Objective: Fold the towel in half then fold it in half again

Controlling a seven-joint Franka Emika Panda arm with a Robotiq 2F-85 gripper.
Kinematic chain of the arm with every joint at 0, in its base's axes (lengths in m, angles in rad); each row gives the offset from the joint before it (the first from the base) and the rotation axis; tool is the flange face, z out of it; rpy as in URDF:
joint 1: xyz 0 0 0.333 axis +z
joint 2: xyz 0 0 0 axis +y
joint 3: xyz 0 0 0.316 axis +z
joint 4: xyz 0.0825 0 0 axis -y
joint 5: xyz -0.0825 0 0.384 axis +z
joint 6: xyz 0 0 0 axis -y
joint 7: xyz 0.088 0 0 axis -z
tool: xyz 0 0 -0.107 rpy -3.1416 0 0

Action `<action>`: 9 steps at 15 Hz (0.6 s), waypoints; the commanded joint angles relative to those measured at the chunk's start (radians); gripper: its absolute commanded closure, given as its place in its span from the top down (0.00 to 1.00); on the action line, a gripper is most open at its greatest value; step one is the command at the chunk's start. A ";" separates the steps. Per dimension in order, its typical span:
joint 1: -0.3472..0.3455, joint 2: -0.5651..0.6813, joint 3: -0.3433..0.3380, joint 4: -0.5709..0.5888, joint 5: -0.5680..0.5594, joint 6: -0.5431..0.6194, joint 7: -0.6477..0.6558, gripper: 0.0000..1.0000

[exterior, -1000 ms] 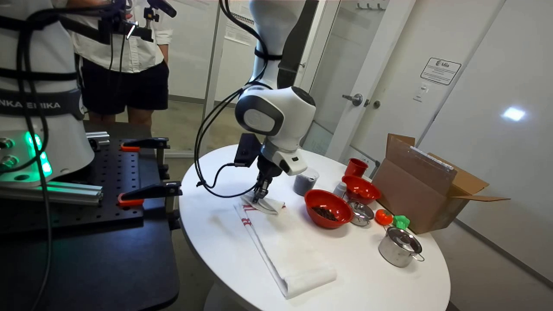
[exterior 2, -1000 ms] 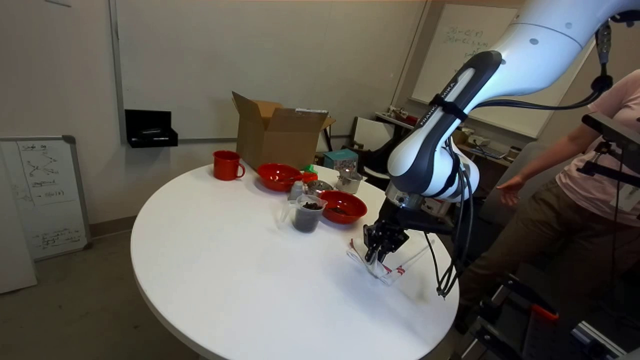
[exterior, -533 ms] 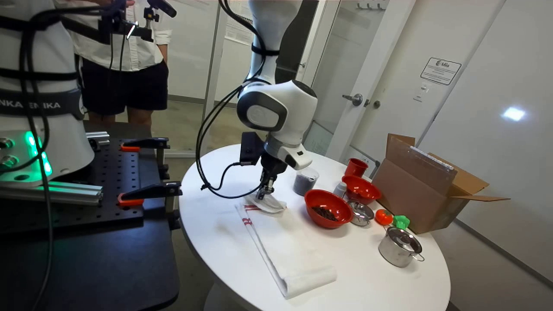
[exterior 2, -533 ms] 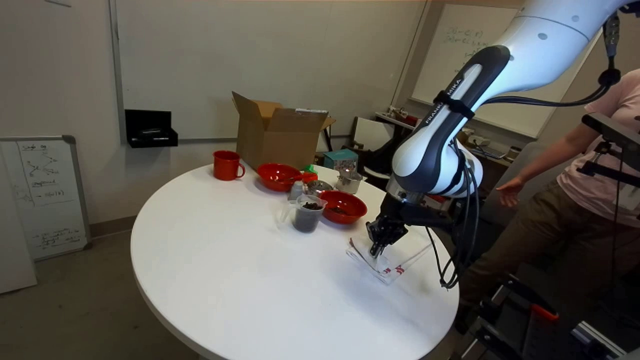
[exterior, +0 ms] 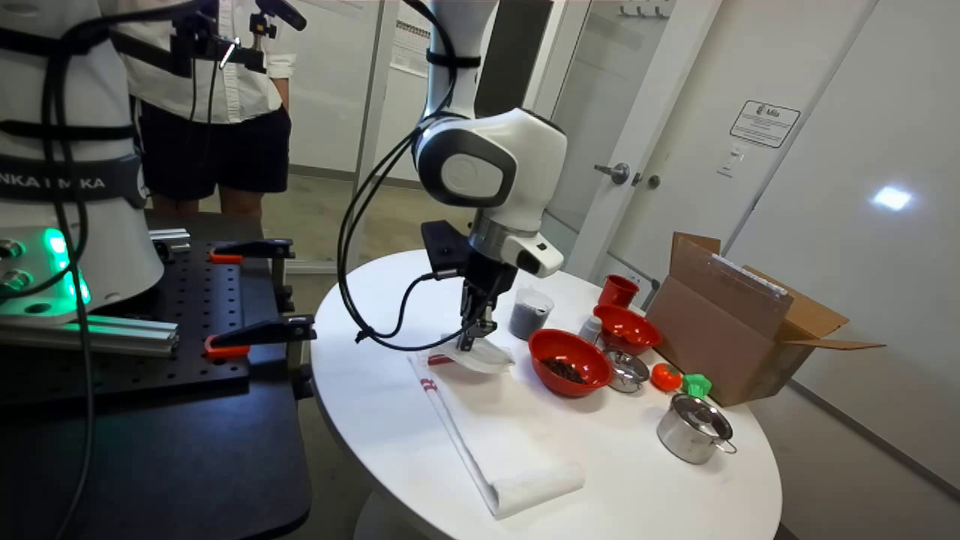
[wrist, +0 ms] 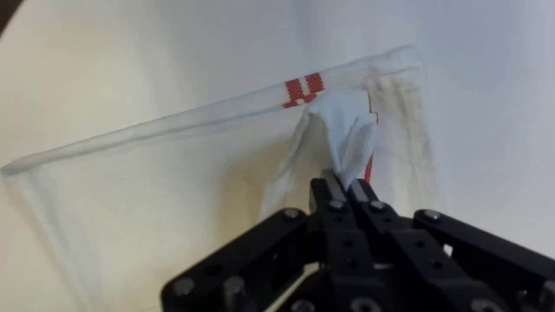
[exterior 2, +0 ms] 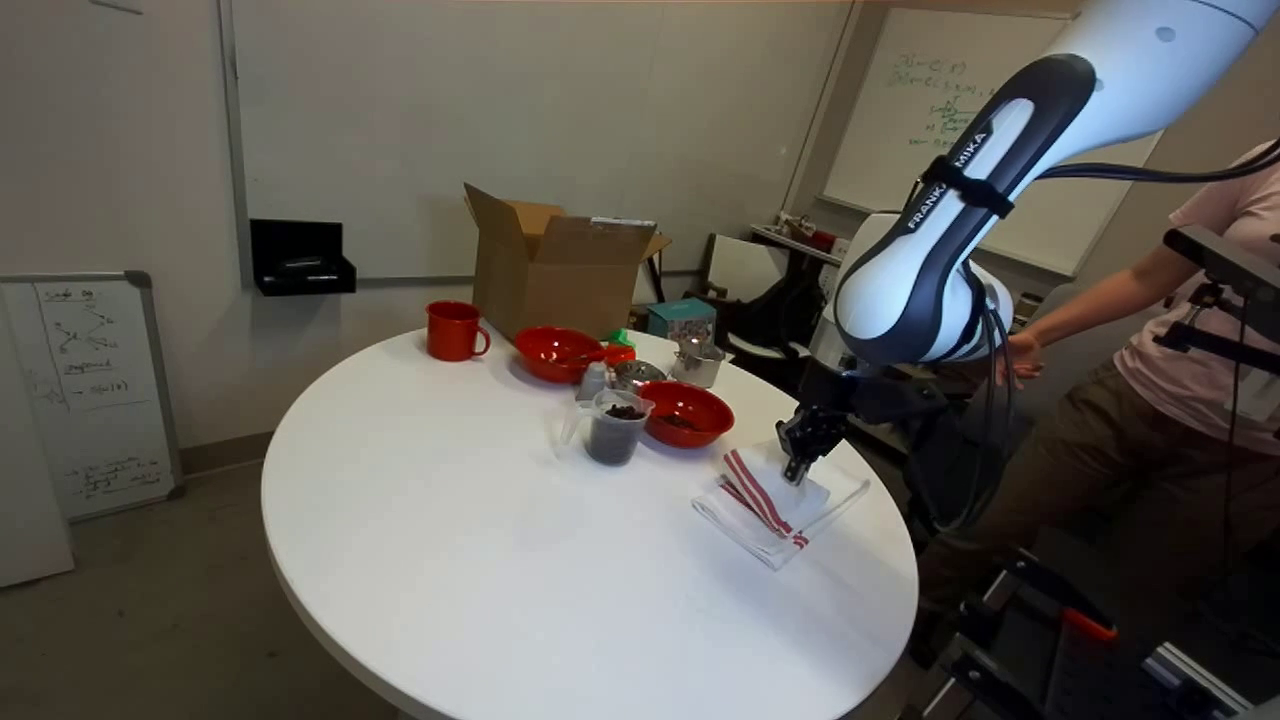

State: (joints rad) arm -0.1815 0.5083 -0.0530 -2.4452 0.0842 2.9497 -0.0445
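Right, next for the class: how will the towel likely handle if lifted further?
Probably floppy: the towel puckers where the gripper pinches it. Likely light, as it looks thin. Its folded layers may shift or unfold, since the pinch catches only a small part.

Round table (exterior 2: 450, 530) shared by both exterior views, from different sides, wrist view close over towel (wrist: 143, 199), facing down

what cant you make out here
Pinched part of the red-striped white cloth towel: in the wrist view, hidden by the black two-fingered gripper.
Bottom of the brown cardboard box: in both exterior views, behind its walls.
Head of the person in dark shorts: in an exterior view, cut off by the top edge.
Lower handwriting on the grey-framed whiteboard: in an exterior view, too small.
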 commanded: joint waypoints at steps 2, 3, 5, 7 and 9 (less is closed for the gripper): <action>0.070 -0.138 -0.147 -0.058 -0.136 -0.095 -0.004 0.01; 0.087 -0.165 -0.185 -0.060 -0.179 -0.119 0.001 0.01; 0.121 -0.211 -0.258 -0.053 -0.278 -0.176 0.019 0.01; 0.143 -0.258 -0.315 -0.038 -0.393 -0.244 0.037 0.01; 0.139 -0.301 -0.332 -0.021 -0.489 -0.312 0.047 0.01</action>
State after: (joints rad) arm -0.0686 0.2948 -0.3405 -2.4677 -0.2752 2.7430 -0.0327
